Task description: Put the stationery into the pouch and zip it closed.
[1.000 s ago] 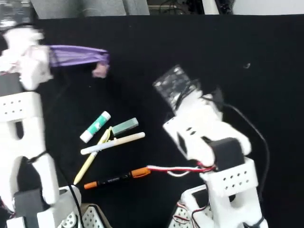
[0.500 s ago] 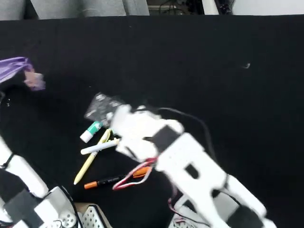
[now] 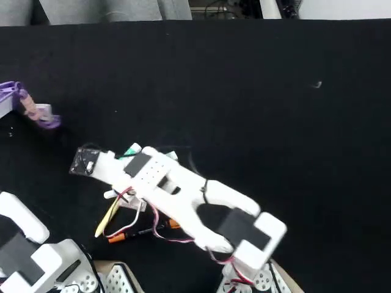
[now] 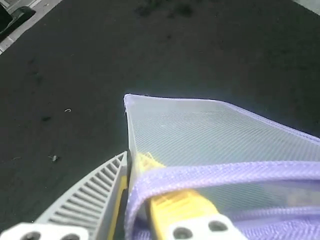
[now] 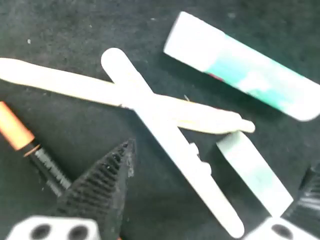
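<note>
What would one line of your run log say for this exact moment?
left pincer: shut on pouch | right pincer: open, above white pen | glue stick, orange marker: on table, outside pouch

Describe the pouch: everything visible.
The pouch is a translucent mesh bag with purple fabric edging, and it looks soft and thin. Its mesh panel looks flat, with one corner jutting out over the black table. The left gripper is clamped on the purple rim, one finger on each side. In the high view it sits at the table's left edge, with a small pinkish tag beside the purple strip. Whether the zip is open cannot be told.
</note>
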You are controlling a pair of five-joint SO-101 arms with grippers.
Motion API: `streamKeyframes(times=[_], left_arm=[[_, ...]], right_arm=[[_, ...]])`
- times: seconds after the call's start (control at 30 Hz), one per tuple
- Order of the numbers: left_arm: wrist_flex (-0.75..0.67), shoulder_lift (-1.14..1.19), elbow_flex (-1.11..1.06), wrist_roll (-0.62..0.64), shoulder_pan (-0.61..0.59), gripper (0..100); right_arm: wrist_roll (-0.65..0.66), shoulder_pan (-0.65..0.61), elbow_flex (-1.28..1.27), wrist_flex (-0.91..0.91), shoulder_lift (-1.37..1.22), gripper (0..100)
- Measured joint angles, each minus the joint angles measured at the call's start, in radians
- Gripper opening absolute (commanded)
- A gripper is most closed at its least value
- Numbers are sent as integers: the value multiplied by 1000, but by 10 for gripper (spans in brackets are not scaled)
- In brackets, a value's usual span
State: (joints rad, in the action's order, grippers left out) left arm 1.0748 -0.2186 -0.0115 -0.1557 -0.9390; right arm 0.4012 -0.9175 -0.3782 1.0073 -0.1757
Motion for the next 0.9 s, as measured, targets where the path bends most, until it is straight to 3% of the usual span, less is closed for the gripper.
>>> streamKeyframes(times=[0.1,0.37,0.7,0.9], left_arm=[[0,0,0,0,-2,28],[0,0,0,0,-2,28],[0,0,2,0,18,28],[75,0,32,8,127,28]], right_arm=[[9,-2,44,-3,-87,388],[11,5,91,-6,-129,8],[9,57,94,12,-118,11],[12,140,94,114,75,11]])
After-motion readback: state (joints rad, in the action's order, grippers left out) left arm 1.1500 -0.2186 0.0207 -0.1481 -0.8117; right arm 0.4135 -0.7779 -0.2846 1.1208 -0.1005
